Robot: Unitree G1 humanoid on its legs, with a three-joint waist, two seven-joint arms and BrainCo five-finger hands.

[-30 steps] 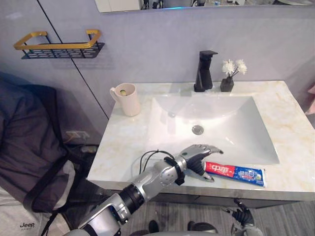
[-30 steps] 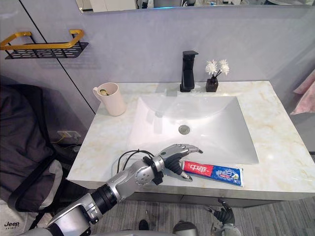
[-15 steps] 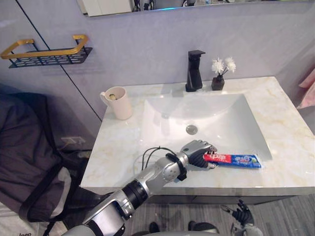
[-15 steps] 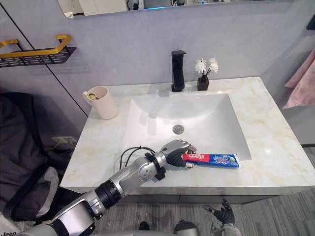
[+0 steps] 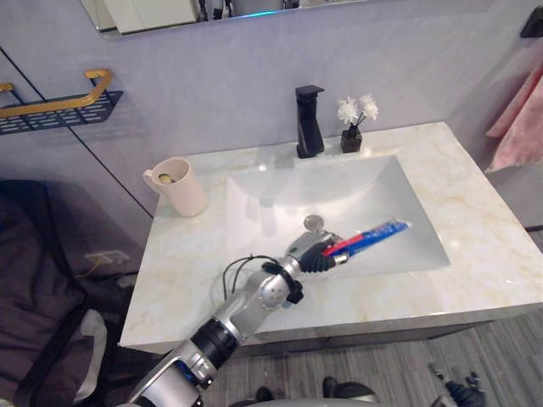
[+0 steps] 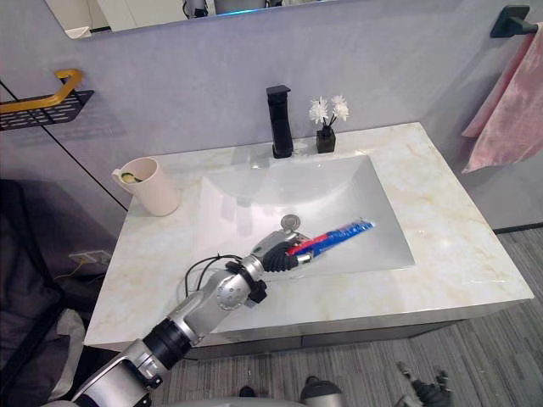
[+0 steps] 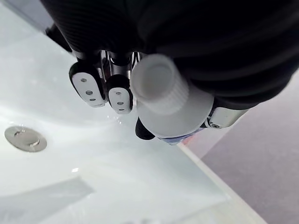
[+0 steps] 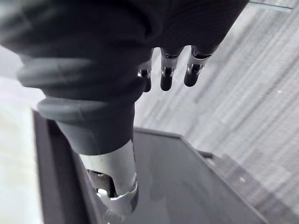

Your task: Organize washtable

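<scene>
Lifted off the counter's front ledge since a second ago, the toothpaste tube [image 5: 369, 236] now hangs over the basin [image 5: 280, 195], with your left hand [image 5: 316, 254] curled tight round its cap [image 7: 156, 84] end. Its long axis runs straight out from that hand toward the robot's right and slightly away. The cup [image 5: 181, 186] stands well off on the hand's opposite side, to its left and farther back. You will likely have to swing the tube across with the left arm, since your right hand [image 8: 167, 74] hangs low with relaxed fingers, holding nothing.
</scene>
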